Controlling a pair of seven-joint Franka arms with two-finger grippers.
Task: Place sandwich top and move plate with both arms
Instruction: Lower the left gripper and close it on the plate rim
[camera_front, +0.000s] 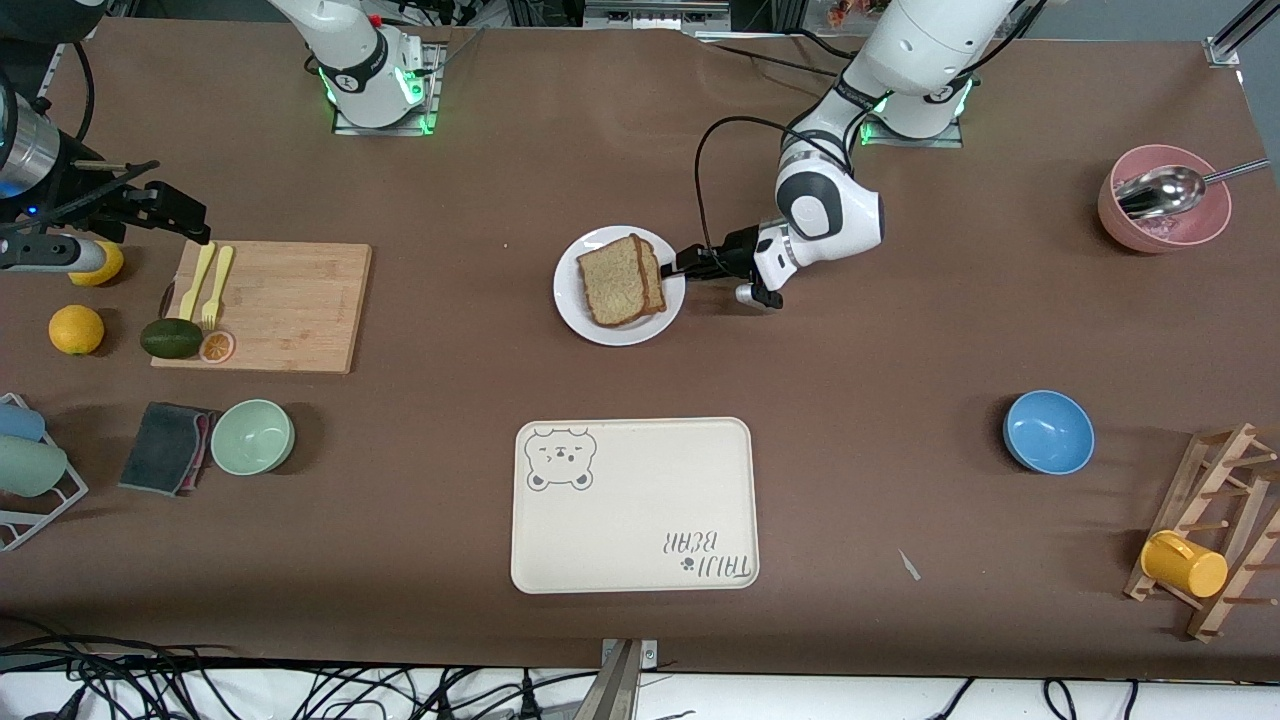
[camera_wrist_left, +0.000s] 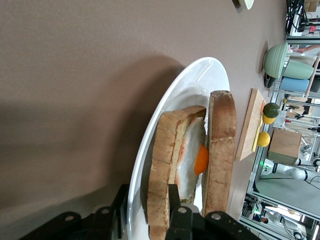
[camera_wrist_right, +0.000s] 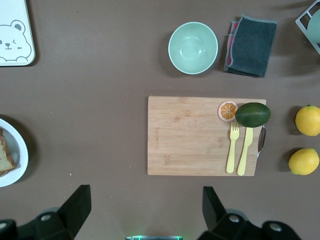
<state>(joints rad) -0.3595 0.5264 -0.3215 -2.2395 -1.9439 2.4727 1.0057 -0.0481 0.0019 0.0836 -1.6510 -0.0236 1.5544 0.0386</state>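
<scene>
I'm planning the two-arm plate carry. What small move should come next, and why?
Probably bring the right gripper, open above the cutting board, to the plate. The left gripper is at the plate's rim, and the sandwich top already lies on the egg slice.

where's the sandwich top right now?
On the plate mid-table, farther from the front camera than the bear tray: the sandwich top lies on the egg slice, with the left gripper at the plate's rim.

White arms (camera_front: 830, 205) with black cables, black hands, green-lit bases.
</scene>
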